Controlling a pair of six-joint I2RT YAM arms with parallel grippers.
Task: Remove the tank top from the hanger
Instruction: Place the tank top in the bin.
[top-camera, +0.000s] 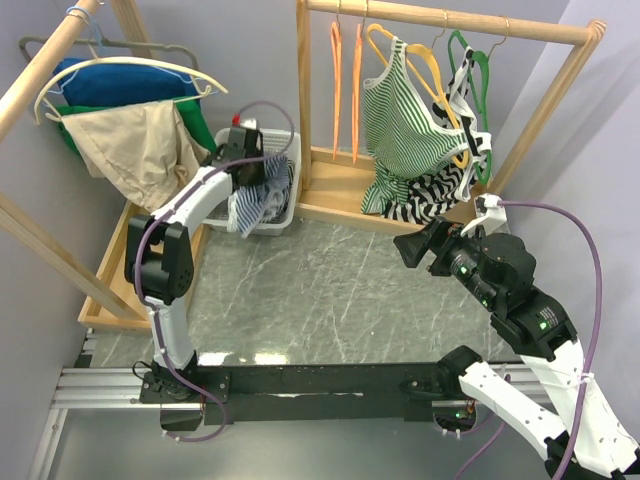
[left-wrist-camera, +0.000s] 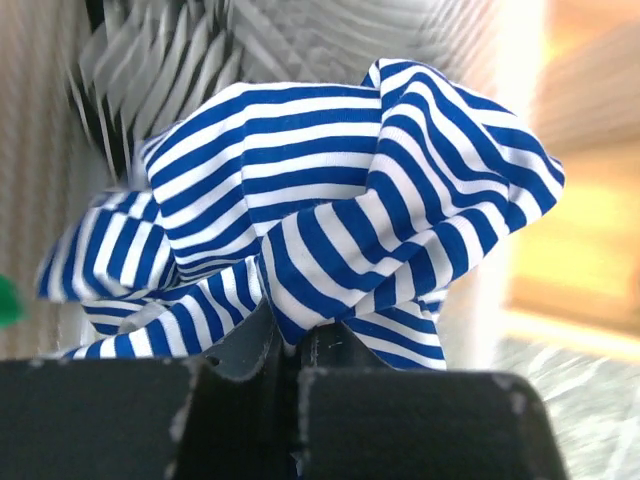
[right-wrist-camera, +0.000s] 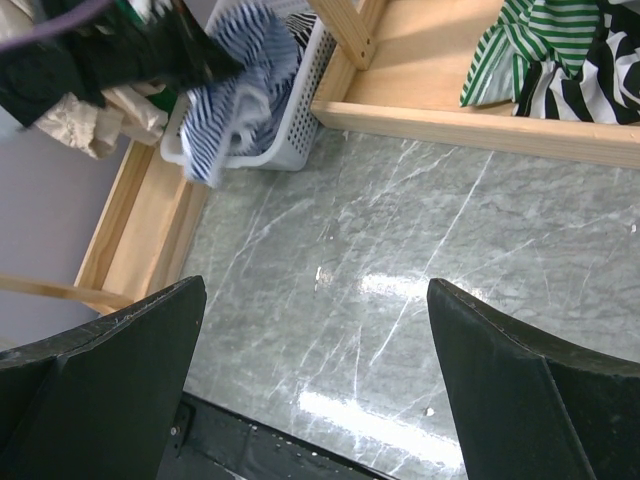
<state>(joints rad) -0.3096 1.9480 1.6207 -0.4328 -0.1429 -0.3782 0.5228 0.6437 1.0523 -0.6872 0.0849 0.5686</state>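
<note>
**Marble surface (top-camera: 330, 290): striped top (left-wrist-camera: 330, 200) bunched over the basket (right-wrist-camera: 300, 105)**

Blue-and-white, the top is off any hanger, crumpled and dangling at the surface's far left corner, over the white basket. The left hand (left-wrist-camera: 288, 355) is pressed together, pinching a fold of it. Soft, light and limp, it should slump wherever released; a pinched fold seems hold enough. The right hand (right-wrist-camera: 316, 300) is spread wide, holding nothing, above the surface's right side. Along the far right edge, a green top (top-camera: 390, 130) hangs on a yellow hanger (top-camera: 432, 68).
</note>
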